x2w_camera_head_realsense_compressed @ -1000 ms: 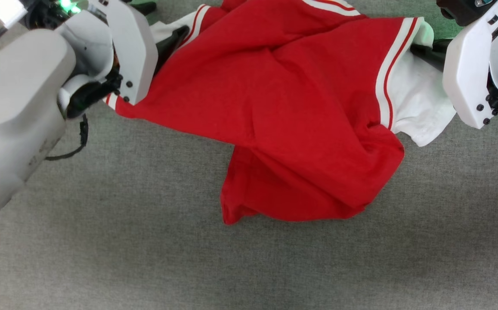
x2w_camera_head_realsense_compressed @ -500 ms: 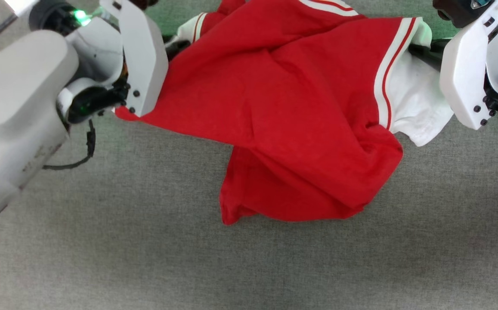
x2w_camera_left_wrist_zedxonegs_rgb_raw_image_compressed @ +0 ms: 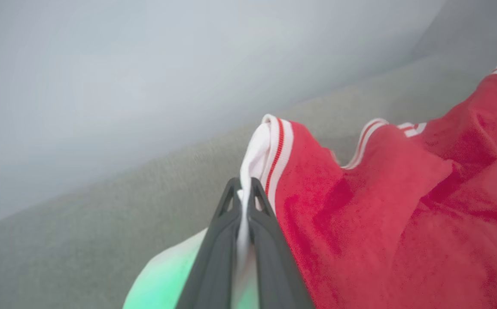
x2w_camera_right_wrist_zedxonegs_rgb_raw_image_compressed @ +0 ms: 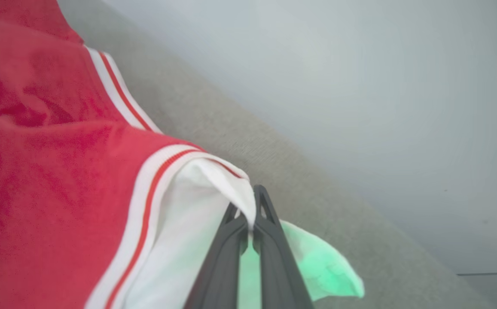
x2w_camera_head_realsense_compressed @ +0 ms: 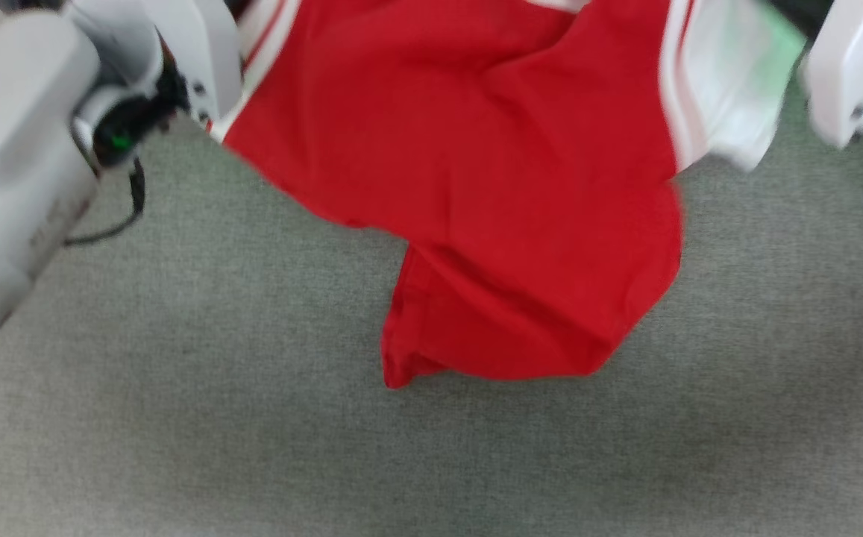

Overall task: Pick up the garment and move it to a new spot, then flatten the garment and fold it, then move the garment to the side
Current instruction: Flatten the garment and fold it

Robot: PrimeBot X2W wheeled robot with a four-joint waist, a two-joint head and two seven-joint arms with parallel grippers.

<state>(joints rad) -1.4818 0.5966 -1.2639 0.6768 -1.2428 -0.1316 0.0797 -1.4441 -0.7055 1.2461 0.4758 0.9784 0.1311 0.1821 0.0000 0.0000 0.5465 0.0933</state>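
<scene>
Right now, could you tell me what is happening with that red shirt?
The robot holds a red jersey T-shirt by both white sleeves. The left claw is shut on one sleeve beside the striped trim, the right claw on the other. The shirt hangs between them, its lower part sagging onto the grey cloth surface.

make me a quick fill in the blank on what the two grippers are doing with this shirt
1. The left gripper is ____ on the garment.
2. The right gripper pinches the garment's ____ sleeve.
3. The main body of the garment is ____.

Missing words: shut; white; red
</scene>
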